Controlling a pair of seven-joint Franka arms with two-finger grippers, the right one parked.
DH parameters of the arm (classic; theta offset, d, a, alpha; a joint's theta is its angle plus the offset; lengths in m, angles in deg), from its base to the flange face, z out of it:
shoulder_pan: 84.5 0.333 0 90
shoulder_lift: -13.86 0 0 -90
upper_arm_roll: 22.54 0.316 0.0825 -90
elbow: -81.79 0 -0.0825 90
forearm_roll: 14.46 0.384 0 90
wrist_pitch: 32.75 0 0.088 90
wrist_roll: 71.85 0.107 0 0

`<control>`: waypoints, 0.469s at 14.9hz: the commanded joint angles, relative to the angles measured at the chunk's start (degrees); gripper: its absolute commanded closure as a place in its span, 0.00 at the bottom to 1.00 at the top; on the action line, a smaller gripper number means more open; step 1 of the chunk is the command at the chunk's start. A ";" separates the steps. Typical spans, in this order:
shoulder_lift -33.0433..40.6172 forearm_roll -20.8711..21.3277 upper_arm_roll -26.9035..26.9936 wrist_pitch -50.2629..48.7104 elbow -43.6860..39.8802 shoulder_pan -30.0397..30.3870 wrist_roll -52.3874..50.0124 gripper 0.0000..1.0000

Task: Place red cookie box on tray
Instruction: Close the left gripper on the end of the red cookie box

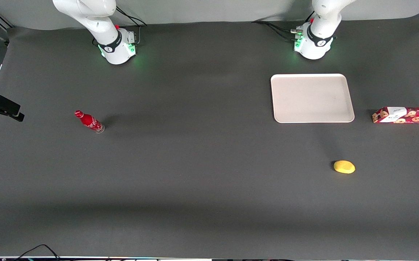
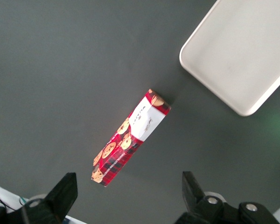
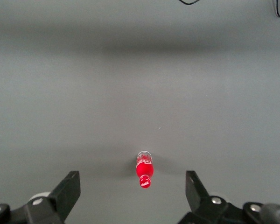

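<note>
My left pincer (image 2: pixel 126 196) hangs spread and empty above the red cookie box (image 2: pixel 130 137), flat on the table beside the tray (image 2: pixel 238 51). Descend, straddle its narrow width mid-length.

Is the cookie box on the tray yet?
No. The cookie box lies flat on the table beside the tray, apart from it. The open gripper hangs above the box.

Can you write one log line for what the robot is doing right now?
gripper: open, high above table | red cookie box: on table beside tray | tray: holds nothing
</note>
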 commanded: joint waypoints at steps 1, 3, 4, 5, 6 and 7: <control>1.01 0.29 -0.88 11.49 9.49 7.08 13.01 0.00; 0.48 0.03 -0.88 18.52 14.42 10.09 16.45 0.00; -0.74 0.03 -0.88 21.60 15.31 10.71 18.90 0.00; -2.84 -0.23 -0.88 23.98 15.32 11.32 21.88 0.00; -5.12 -0.76 -0.88 25.91 15.32 11.94 23.74 0.00; -6.63 -1.46 -0.88 27.24 15.49 12.73 25.32 0.00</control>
